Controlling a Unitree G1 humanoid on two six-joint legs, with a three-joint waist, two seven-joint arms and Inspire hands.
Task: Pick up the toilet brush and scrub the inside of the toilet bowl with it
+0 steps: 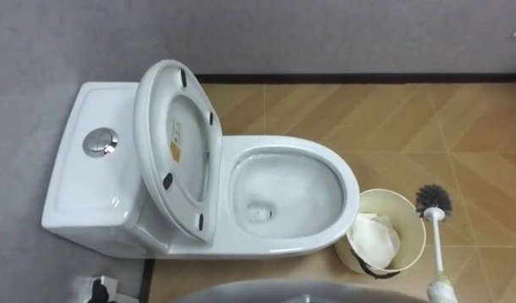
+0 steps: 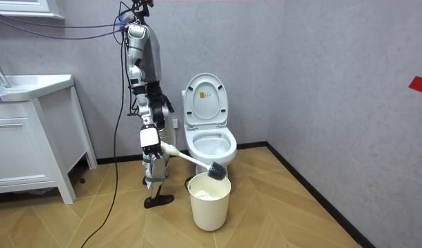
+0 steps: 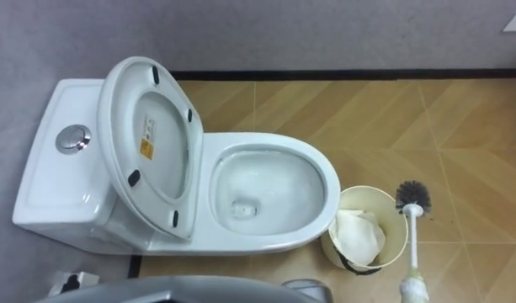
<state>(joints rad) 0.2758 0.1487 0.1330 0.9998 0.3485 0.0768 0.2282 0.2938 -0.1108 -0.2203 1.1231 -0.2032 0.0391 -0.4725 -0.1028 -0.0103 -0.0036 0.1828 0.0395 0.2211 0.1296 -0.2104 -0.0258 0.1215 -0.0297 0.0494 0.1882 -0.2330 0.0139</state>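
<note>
Right hand (image 2: 154, 143) clamped on the toilet brush (image 1: 433, 202) handle | bristles out ahead of the hand, beside the bin (image 1: 406, 210), short of the bowl (image 1: 346, 181) | likely best: swing to the hand's left, dip below the rim, scrub round, avoid the raised seat (image 1: 152, 151).
</note>
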